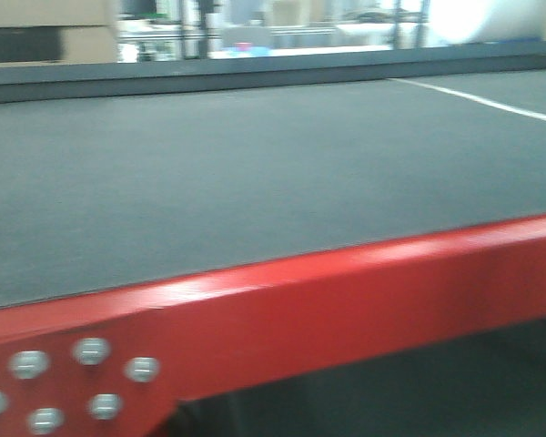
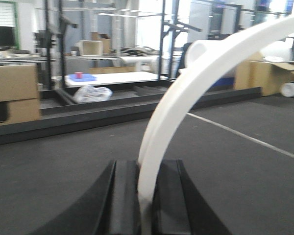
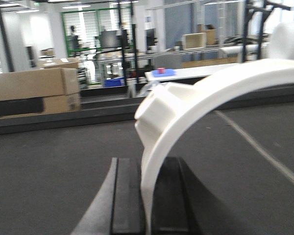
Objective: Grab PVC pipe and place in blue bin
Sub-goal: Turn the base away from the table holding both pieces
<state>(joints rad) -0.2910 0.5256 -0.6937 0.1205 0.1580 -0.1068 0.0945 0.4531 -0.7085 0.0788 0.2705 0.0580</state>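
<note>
While the right gripper [image 3: 147, 164] is clenched on the foot of a curved white strap [image 3: 210, 93], the PVC pipe [image 3: 157, 115] sits left of centre in the right wrist view, close against that strap's left side.
Only the pipe's rounded body and short stub show, and whether it touches the strap I cannot tell. At the bottom edge of the left wrist view, the left gripper [image 2: 146, 166] has its black fingers [image 2: 122, 196] tight on a curved white strap [image 2: 186, 83] that arcs to the upper right. The front view shows the dark table mat [image 1: 255, 164], a red frame [image 1: 364, 291] with bolts [image 1: 91, 350] at lower left, and a white line [image 1: 491, 103] at upper right.
</note>
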